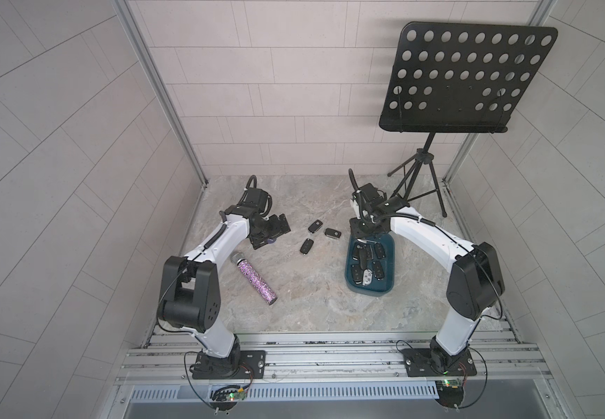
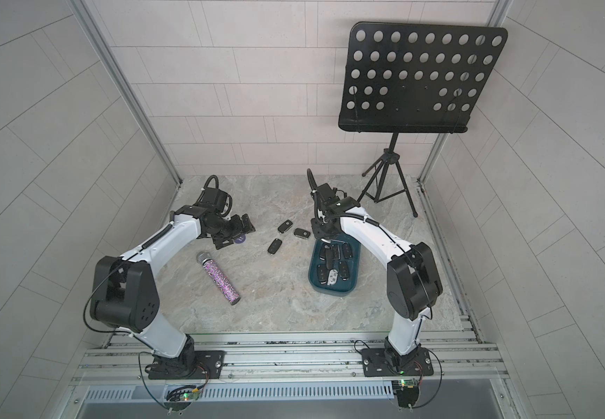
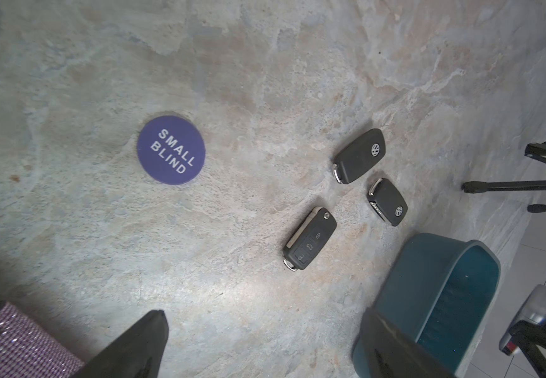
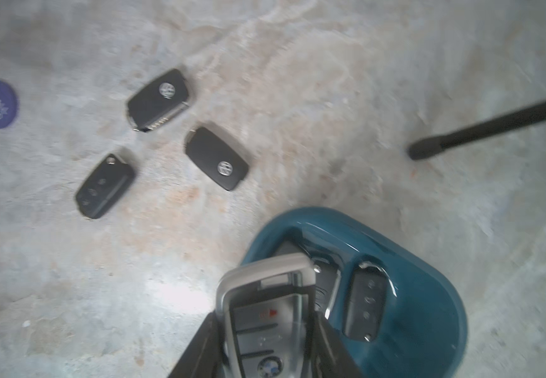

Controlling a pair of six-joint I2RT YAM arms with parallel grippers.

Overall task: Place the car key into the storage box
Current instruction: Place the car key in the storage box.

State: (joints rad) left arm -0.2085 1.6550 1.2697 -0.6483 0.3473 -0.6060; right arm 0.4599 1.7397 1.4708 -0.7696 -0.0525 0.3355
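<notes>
Car key [image 4: 265, 311] (silver-rimmed) is clamped in right tool [image 4: 266, 327] over rounded teal storage box [image 4: 422, 304]; left tool [image 3: 265, 327] gapes.

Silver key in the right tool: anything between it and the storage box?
No barrier visible. The right tool holds the silver key over the far end of the storage box. Black fobs lie inside beneath it, so it may land on them.

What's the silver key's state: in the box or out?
Out. The right tool is shut on the silver key, holding it over the box's rim, not resting inside.
</notes>
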